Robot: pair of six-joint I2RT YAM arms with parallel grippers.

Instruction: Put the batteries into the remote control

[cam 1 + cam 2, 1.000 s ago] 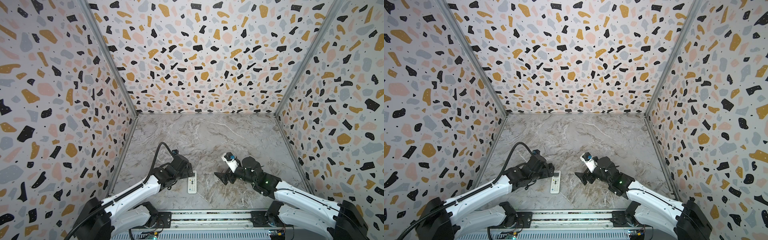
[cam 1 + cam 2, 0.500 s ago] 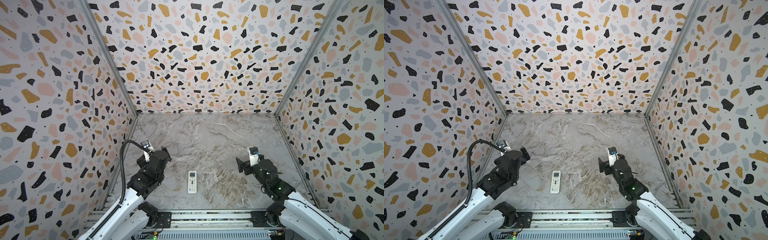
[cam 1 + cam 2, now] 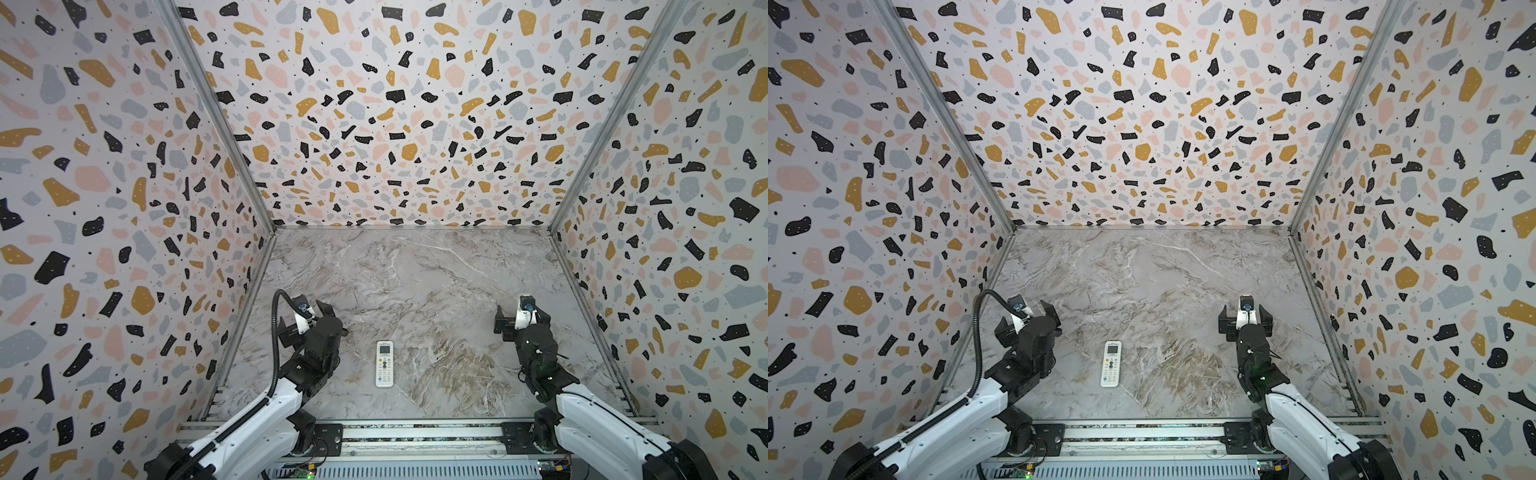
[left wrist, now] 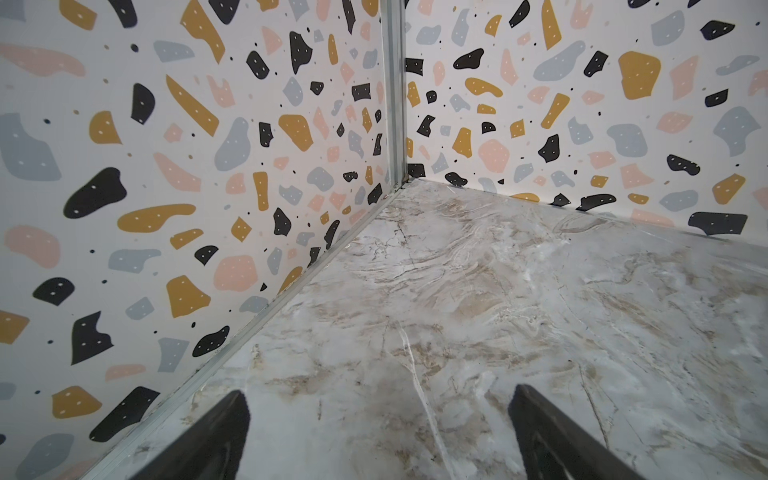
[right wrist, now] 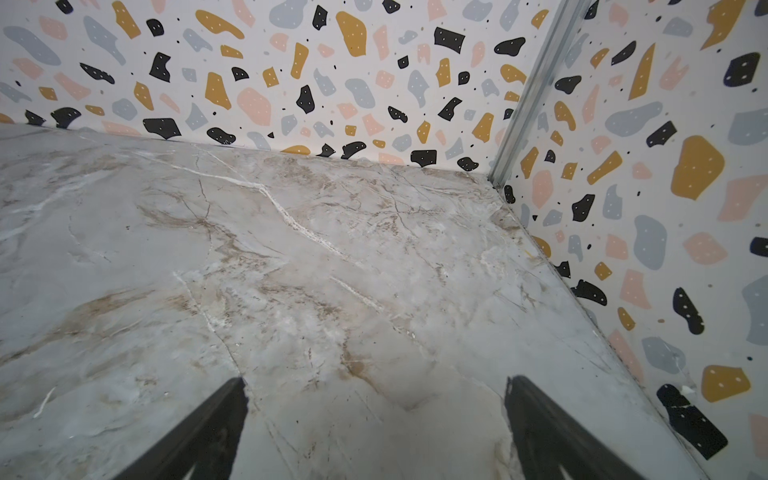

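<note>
The white remote control (image 3: 384, 363) (image 3: 1111, 363) lies flat, buttons up, near the front middle of the marble floor, its grey display end pointing toward the back wall. The batteries are out of view in every frame. My left gripper (image 3: 302, 316) (image 3: 1026, 318) hangs open to the left of the remote, apart from it, facing the back left corner. My right gripper (image 3: 521, 316) (image 3: 1246, 318) is open well to the right of the remote. In the wrist views the left gripper (image 4: 378, 390) and the right gripper (image 5: 375, 379) show only bare floor between their black fingers.
Terrazzo-patterned walls (image 3: 395, 124) close the cell on three sides, with metal corner posts (image 4: 395, 91) (image 5: 528, 91). A metal rail (image 3: 415, 434) carrying both arm bases runs along the front edge. The marble floor (image 3: 415, 274) stretches behind the remote.
Both arms have drawn back from the remote and swung outward, left arm to the left, right arm to the right. The remote has stayed in place. Both grippers stayed open.
</note>
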